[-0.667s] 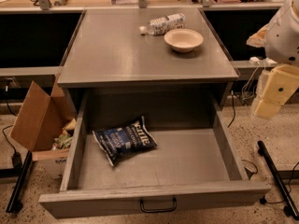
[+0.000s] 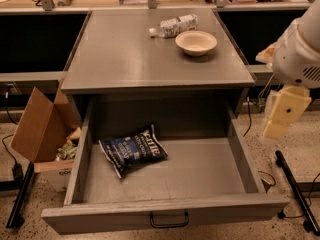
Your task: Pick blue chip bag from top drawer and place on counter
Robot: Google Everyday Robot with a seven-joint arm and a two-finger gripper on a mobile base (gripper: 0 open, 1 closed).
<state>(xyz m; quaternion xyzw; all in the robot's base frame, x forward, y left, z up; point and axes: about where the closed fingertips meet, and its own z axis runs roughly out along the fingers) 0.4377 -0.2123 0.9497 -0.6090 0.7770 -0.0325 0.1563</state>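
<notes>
Left of centre, lower half, on top drawer (image 2: 205,171) floor: blue chip bag (image 2: 134,151) lying flat. Right edge, outside drawer, below counter (image 2: 125,54) level: gripper (image 2: 281,113), open or closed can't tell.

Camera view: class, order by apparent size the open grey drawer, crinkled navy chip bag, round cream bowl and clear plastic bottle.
1. Grey top drawer.
2. Navy chip bag.
3. Cream bowl and clear bottle look alike and sit farther back, so they stay unranked.
The beige gripper hangs right of the drawer.
</notes>
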